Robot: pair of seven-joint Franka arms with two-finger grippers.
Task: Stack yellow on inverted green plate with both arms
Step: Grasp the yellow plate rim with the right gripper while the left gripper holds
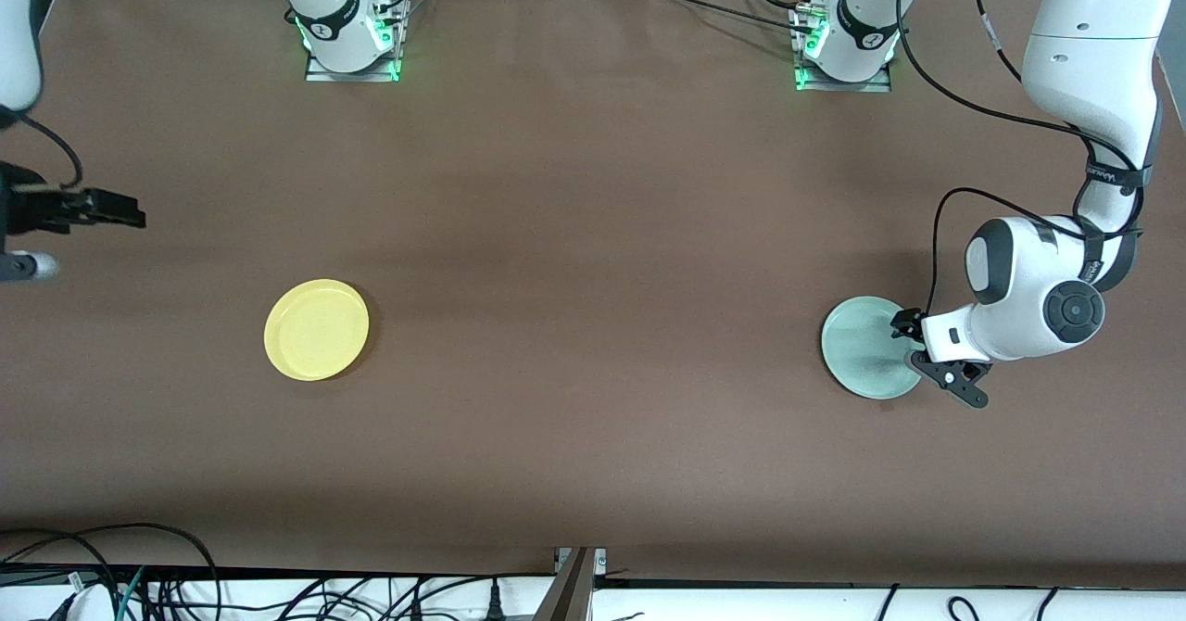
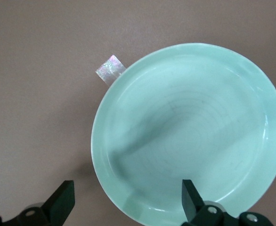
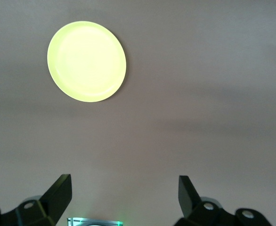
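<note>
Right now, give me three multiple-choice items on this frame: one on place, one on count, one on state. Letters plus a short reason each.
1. Where is the left gripper?
A. over the green plate's rim
B. over the yellow plate
C. beside its own base

2. How many plates are on the table?
A. one
B. two
C. three

3. How does the green plate lie?
A. upside down
B. hollow side up
C. stacked on the yellow plate

Answers:
1. A: the left wrist view shows open fingers straddling the green plate's rim.
2. B: one yellow toward the right arm's end, one green toward the left arm's end.
3. B: its hollow faces the left wrist camera, so it is not yet inverted.

The right gripper, open and moving, is at its end of the table, away from the yellow plate.
</note>
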